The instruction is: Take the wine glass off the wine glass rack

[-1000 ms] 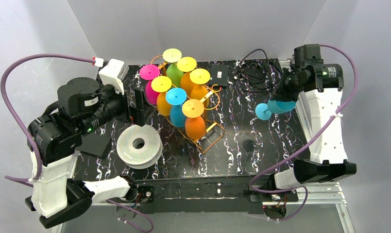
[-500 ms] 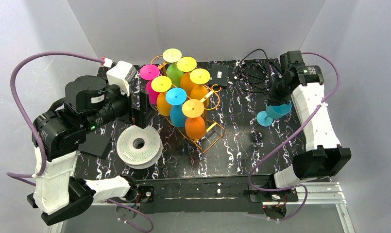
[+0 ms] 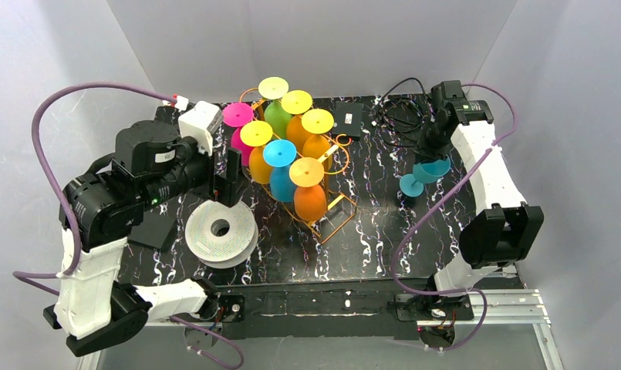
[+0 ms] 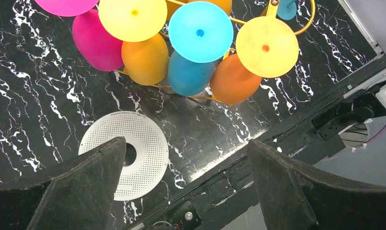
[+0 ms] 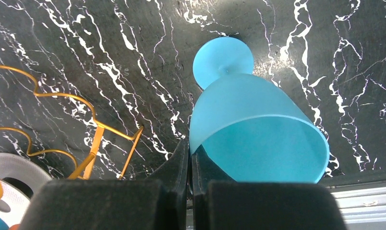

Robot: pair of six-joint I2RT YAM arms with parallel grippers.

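Note:
My right gripper [image 3: 432, 156] [image 5: 191, 149] is shut on the rim of a teal wine glass [image 3: 421, 177] [image 5: 251, 120], one finger inside the bowl and one outside. The glass hangs tilted, right of the rack, its foot low over the black marbled table; whether it touches I cannot tell. The orange-gold wine glass rack [image 3: 335, 213] [image 4: 272, 8] [image 5: 97, 139] stands mid-table with several coloured glasses hanging foot-up. My left gripper [image 3: 231, 171] [image 4: 185, 143] is open and empty, hovering left of the rack above the spool.
A round white perforated spool [image 3: 221, 231] [image 4: 143, 143] lies left of the rack. A black box [image 3: 347, 119] and a tangle of black cables [image 3: 399, 112] sit at the back. A flat black plate [image 3: 151, 228] lies near the left arm.
The right arm has swung left towards the rack and lowered the teal glass closer to the table. The left arm has drifted a little towards the rack, still open.

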